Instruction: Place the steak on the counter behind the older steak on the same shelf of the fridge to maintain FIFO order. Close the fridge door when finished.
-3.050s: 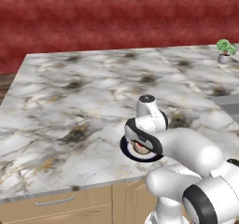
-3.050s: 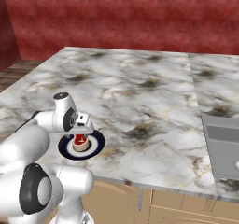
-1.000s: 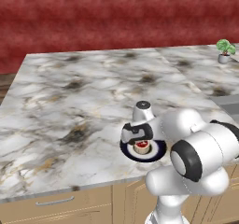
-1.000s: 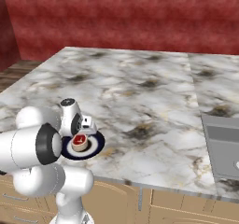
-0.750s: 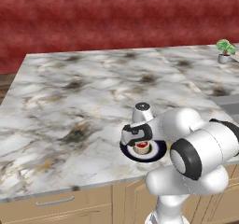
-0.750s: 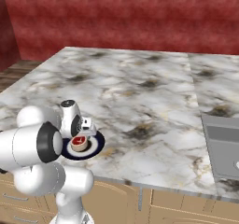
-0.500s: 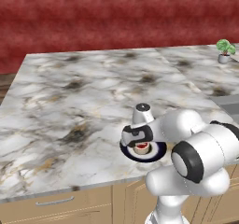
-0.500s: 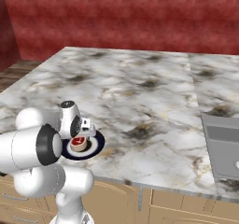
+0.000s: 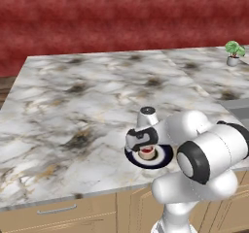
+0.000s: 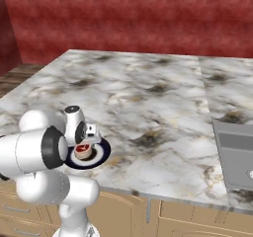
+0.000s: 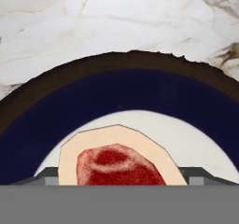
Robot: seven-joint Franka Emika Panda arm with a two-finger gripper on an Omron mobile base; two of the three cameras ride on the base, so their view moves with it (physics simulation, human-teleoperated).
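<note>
The small thick raw steak (image 9: 146, 152) with its red marbled top and cream-tan fat sides sits at the middle of a round white plate with a dark-blue rim (image 9: 163, 159). That plate rests flat on the broad white-grey marble counter with dark and gold veins (image 9: 82, 110), close to the counter's front edge, above the tan wooden drawers and cabinet doors (image 10: 173, 216).

The white arm's two-finger gripper (image 9: 145, 149) hangs directly over the plate, pointing down at the steak, with its dark hand body just above the meat. In the hand view the steak (image 11: 119, 164) lies low in the picture on the plate's white centre, with the plate's dark-blue rim (image 11: 116, 94) arching above it and bare marble (image 11: 93, 27) beyond the rim. Dark finger tips (image 11: 46, 174) show on either side of the steak, level with its flanks; whether they press on the fat sides or stand just clear of them cannot be told, so the pincer's grasp is unsettled.

Seen from the right base camera, the steak (image 10: 82, 150) and plate (image 10: 99, 154) lie beside the arm's white elbow, and a recessed grey sink (image 10: 234, 154) is set into the counter well apart from the plate. A small green potted plant (image 9: 234, 53) stands at the counter's far corner, far from the plate
</note>
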